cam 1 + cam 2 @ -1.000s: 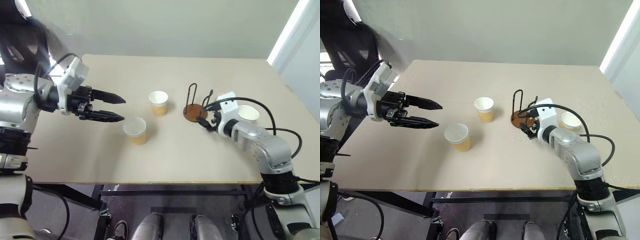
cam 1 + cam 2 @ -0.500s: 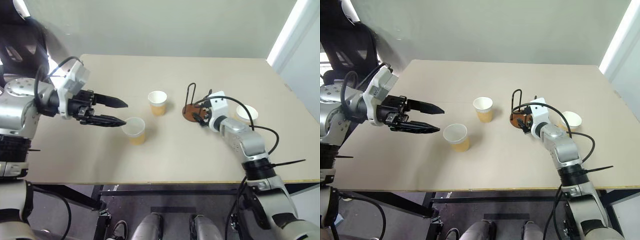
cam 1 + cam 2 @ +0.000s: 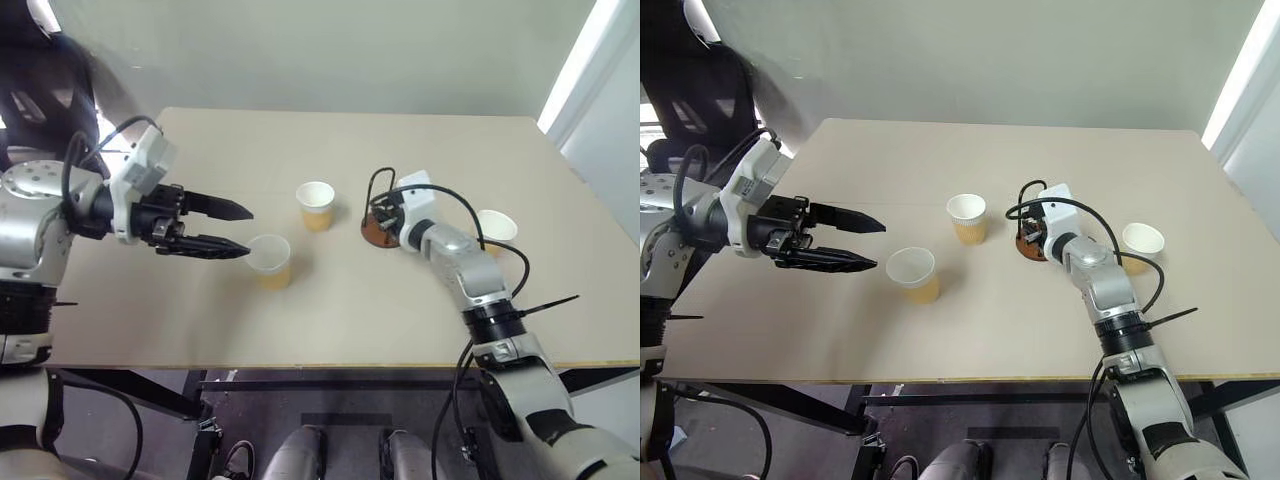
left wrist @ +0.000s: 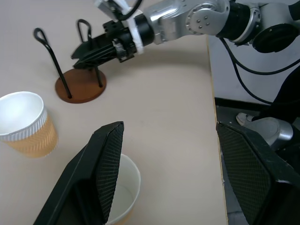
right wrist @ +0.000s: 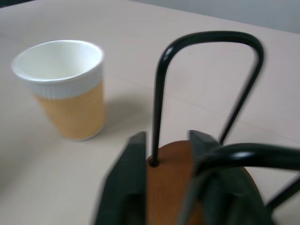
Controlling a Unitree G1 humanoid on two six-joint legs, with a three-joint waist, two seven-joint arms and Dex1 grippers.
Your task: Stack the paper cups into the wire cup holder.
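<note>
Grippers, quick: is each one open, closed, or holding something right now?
Left gripper: fingers open, holding nothing.
Right gripper: at the wire cup holder; open or closed cannot be told.

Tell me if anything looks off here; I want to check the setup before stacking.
Nothing is spilled or tipped: all three paper cups stand upright and apart. The odd part is the right gripper, which is at a loop of the empty wire cup holder rather than a cup.
</note>
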